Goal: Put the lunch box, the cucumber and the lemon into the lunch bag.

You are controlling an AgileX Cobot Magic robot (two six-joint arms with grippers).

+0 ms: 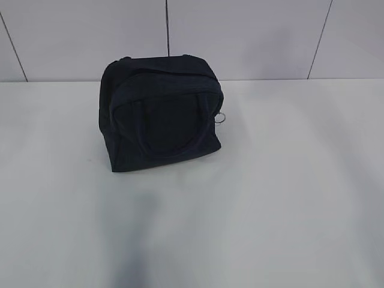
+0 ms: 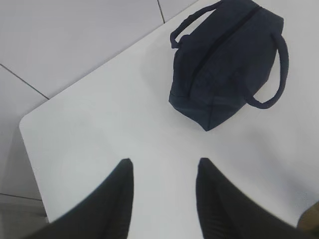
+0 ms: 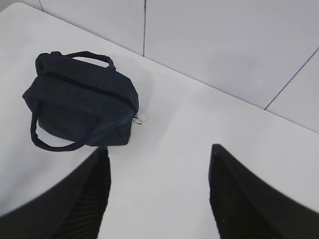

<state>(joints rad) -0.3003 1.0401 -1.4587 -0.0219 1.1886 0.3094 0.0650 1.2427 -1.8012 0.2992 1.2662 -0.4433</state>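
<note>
Two tools are hanging over the surface [image 1: 288,198], and neither is carrying anything: my left tool [image 2: 164,172] is standing partly open with bare white showing between its fingers, and my right tool [image 3: 159,159] is standing wider, also with nothing between its fingers. Neither one is showing in the exterior view.

Only the lunch bag [image 1: 162,114] is sitting out in plain sight, toward the far side of the surface and a little left of the middle, close to the tiled wall [image 1: 252,36]. Its zipper [image 2: 224,42] is looking closed along the top, the two loop handles [image 3: 50,142] are drooping down its long sides, and the metal ring pull [image 1: 221,118] is hanging at its right end. A brown, rounded thing is showing partly at the lower right corner of my left wrist view, but too little of it to say what it is, and I am not making out the lunch box, the cucumber or the lemon for certain in any view, so I cannot say where they are lying.

Judging by that, I am either finishing with everything zipped inside or not yet starting; I cannot tell which. If the bag needs opening, I would be steadying its left end with my left tool while bringing my right tool to the ring, closing on the ring itself rather than the fabric, and drawing along the zipper line instead of lifting, since the soft bag would probably slide or tip.
</note>
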